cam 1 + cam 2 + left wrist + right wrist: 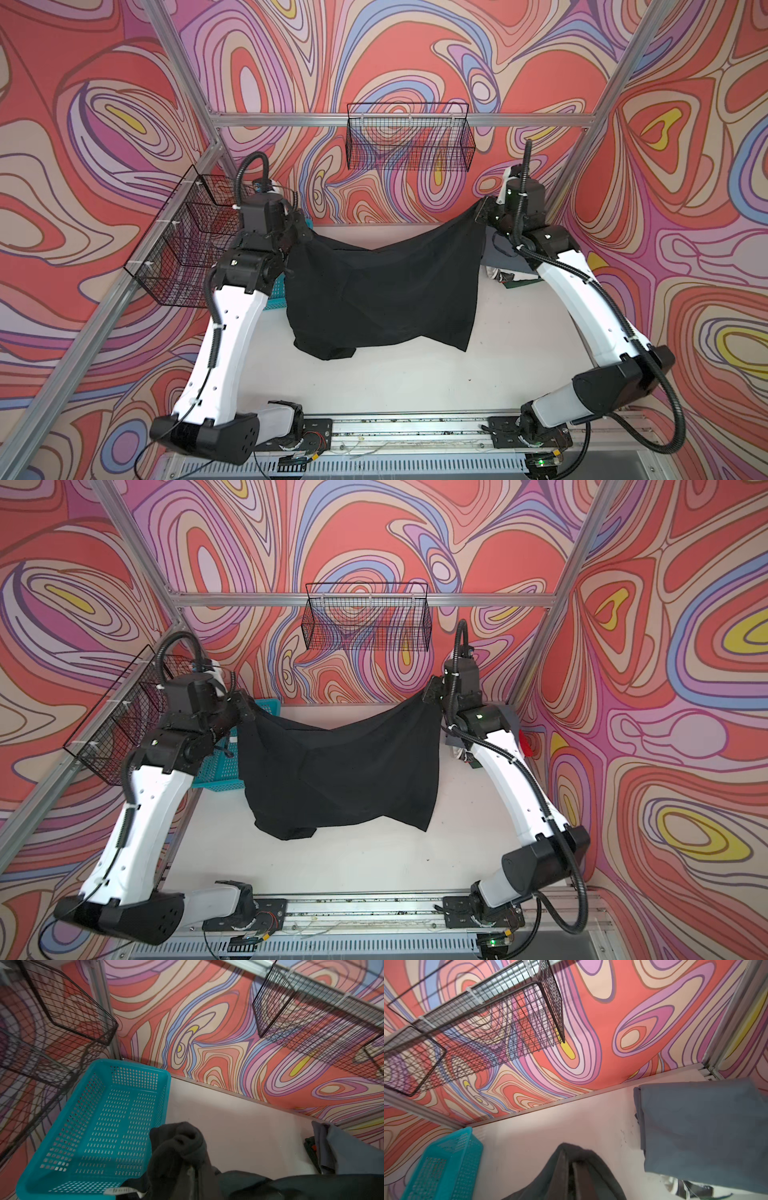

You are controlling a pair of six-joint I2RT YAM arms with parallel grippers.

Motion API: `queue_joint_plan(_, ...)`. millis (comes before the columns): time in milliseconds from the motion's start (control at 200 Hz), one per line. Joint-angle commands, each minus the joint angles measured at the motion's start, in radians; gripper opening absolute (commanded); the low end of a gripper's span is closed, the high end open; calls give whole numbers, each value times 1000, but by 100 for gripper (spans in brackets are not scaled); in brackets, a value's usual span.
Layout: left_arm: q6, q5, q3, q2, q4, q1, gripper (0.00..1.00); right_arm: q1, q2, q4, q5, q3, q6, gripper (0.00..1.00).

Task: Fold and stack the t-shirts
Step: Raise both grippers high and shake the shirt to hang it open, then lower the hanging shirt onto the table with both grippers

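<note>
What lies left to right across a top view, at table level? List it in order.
black wire basket on the left wall → turquoise perforated basket → black t-shirt, held up and spread → slate-grey t-shirt, folded at the back

One black t-shirt, plain; one grey t-shirt, plain slate. One plastic basket, turquoise, perforated in rows. Two wire baskets, black grid mesh. The table, white. The walls, swirling bands of coral red, pink, lilac, blue and cream, with yellow spots.
</note>
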Motion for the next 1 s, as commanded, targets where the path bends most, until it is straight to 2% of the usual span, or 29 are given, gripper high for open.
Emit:
queue_joint_plan(0,26,38,117,61,59,6,0,-13,63,32,24,112,-48,0)
queue_joint_plan(100,19,87,173,86,39,6,0,-13,120,-51,15,230,-70,0)
queue_joint_plan(170,15,84,150,45,44,5,0,-12,93,-60,23,226,-87,0)
queue_joint_plan(315,-12,38,-7,-150,88,5,0,-12,-72,-43,79,114,-120,0)
queue_joint_plan(421,-36,55,-102,-301,104,6,0,-12,-170,-74,72,88,-132,0)
queue_joint_plan(626,-29,74,-39,-465,-4,5,0,-13,-262,-190,67,205,-113,0)
queue_joint_plan(826,-3,80,143,-449,-94,5,0,-14,-250,-245,61,318,-75,0)
queue_joint_plan(997,-15,87,113,-359,-60,5,0,-13,-206,-223,79,316,-74,0)
